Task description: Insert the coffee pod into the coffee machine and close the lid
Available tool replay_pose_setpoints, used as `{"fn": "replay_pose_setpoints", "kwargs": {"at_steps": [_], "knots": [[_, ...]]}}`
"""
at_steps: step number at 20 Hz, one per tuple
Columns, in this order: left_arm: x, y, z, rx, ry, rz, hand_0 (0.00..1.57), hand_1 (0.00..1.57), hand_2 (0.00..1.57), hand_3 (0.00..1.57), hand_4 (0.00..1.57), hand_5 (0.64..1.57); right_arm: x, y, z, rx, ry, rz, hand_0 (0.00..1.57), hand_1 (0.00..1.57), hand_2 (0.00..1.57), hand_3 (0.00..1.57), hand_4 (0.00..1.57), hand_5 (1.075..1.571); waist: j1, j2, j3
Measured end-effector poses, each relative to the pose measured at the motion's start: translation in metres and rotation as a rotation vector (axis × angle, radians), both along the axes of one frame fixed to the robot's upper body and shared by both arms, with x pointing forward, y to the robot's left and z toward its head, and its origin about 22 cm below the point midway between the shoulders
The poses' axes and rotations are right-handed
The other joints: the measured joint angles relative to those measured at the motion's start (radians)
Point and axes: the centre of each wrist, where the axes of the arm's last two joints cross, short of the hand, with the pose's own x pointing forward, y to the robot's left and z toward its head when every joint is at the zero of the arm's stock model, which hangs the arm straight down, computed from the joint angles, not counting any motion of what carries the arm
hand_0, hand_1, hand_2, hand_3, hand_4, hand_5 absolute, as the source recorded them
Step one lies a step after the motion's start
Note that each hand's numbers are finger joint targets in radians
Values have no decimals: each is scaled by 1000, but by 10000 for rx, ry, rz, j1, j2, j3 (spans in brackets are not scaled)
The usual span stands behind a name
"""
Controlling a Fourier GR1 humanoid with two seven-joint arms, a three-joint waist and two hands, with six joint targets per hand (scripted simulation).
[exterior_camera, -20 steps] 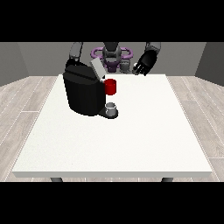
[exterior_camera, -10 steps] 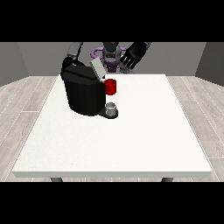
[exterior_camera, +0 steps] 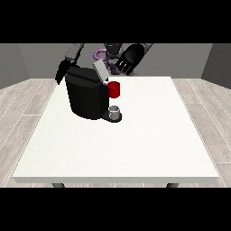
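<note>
Worktop (exterior_camera: 135, 149) fills most of my front view, white and wide, with the coffee machine (exterior_camera: 88, 97) standing on its far left part. I see a black, rounded body with its grey lid (exterior_camera: 100, 71) tilted up at the top, so the lid is not closed. At the front of the machine a red holder (exterior_camera: 114, 89) sticks out towards the view's right, and I take that for the pod slot; whether a coffee pod sits in it I cannot tell, since I see only the red outside. Below it, on the machine's small base, stands a little grey cup (exterior_camera: 115, 111), directly under the red part. What is inside the cup I cannot make out.

The hand at the view's right (exterior_camera: 128, 60) hangs above the far edge of the worktop, just beside the raised lid and a bit higher than it. Its fingers look spread and relaxed, grasping nothing, and I see a gap between them and the lid. The hand at the view's left (exterior_camera: 62, 72) sits behind the machine's upper left corner, partly hidden by the black body; I cannot tell how its fingers lie or whether it touches the machine.
</note>
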Motion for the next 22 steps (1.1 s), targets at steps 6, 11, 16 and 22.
{"fn": "replay_pose_setpoints", "kwargs": {"at_steps": [6,11,16,22], "knots": [[2,-15,18,10,-276,-89,1195,1195,1286,1247,487,1571,7,-6,7,-6,-274,-111,0,0,0,0,0,1571,-101,436,2],[4,-15,20,106,-442,-170,1186,1186,1256,1227,472,1571,14,-3,20,-76,-512,-152,0,0,0,0,186,1571,-93,824,2],[5,-17,19,107,-253,-312,1251,1251,1290,1217,425,1571,15,-5,16,-28,-463,-330,0,0,0,0,0,1571,22,859,3],[6,-16,20,131,-405,-253,1192,1192,1248,1202,420,1571,21,-2,29,11,-702,-315,0,0,0,0,0,1571,-94,1099,1]]}}
